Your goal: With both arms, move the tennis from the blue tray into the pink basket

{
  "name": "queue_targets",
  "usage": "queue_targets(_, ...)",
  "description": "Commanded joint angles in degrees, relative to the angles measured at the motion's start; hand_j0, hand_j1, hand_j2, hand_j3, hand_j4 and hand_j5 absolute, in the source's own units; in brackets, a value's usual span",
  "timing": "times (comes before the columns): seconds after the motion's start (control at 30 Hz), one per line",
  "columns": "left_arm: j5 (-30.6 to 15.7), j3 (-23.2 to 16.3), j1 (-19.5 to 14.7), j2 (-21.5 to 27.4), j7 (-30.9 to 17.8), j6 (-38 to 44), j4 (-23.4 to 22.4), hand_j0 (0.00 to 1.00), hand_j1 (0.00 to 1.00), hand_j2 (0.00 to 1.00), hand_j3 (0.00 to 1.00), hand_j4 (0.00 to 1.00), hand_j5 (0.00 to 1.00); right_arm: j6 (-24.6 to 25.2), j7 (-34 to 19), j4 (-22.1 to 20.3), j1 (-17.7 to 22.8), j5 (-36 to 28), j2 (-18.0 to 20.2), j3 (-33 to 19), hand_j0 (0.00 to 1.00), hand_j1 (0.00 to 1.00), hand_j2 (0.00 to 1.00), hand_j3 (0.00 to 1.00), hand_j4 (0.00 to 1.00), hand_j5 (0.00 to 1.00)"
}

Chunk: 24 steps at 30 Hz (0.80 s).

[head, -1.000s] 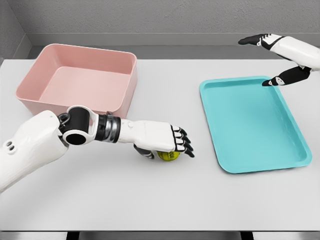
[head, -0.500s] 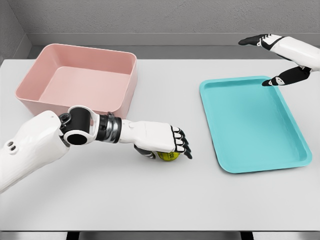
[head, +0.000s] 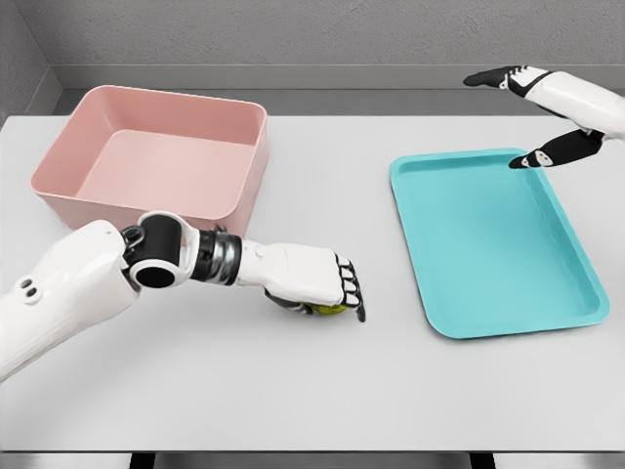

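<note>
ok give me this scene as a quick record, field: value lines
ball: tennis ball on the table, between basket and tray
left robot hand: left robot hand over the ball, fingers curled around it
right robot hand: right robot hand above the tray's far corner, holding nothing
tray: blue tray, nothing in it
basket: pink basket, nothing in it

A pink basket (head: 156, 161) at the far left and a blue tray (head: 493, 239) at the right are carried by the white desk (head: 322, 381).
</note>
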State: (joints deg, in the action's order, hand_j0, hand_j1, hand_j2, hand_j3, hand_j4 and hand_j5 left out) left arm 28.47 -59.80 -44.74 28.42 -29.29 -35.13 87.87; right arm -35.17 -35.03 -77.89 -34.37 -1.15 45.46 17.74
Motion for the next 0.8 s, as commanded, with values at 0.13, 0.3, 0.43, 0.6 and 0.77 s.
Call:
queue_targets(0.13, -0.3, -0.1, 0.0, 0.0, 0.0, 0.1, 0.1, 0.60, 0.60, 0.60, 0.60, 0.60, 0.60, 0.2, 0.0, 0.0, 0.0, -0.4, 0.0, -0.1, 1.00, 1.00, 1.00, 1.00, 1.00, 1.00)
queue_targets(0.3, -0.3, -0.1, -0.2, 0.1, -0.1, 0.1, 0.3, 0.54, 0.54, 0.54, 0.54, 0.54, 0.54, 0.2, 0.0, 0.3, 0.0, -0.4, 0.0, -0.1, 1.00, 1.00, 1.00, 1.00, 1.00, 1.00)
queue_targets(0.43, -0.4, -0.1, -0.5, 0.1, -0.1, 0.1, 0.4, 0.51, 0.51, 0.51, 0.51, 0.51, 0.51, 0.2, 0.0, 0.6, -0.1, -0.4, 0.1, -0.2, 1.00, 1.00, 1.00, 1.00, 1.00, 1.00)
queue_targets(0.6, -0.8, 0.2, -1.7, 0.3, 0.2, 0.1, 0.5, 0.45, 0.45, 0.45, 0.45, 0.45, 0.45, 0.2, 0.0, 0.6, -0.1, -0.4, 0.1, -0.2, 1.00, 1.00, 1.00, 1.00, 1.00, 1.00)
queue_targets(0.77, -3.6, 0.5, -3.4, 0.9, 0.5, 0.1, 0.5, 0.41, 0.41, 0.41, 0.41, 0.41, 0.41, 0.2, 0.0, 0.7, -0.1, -0.4, 0.1, -0.2, 1.00, 1.00, 1.00, 1.00, 1.00, 1.00)
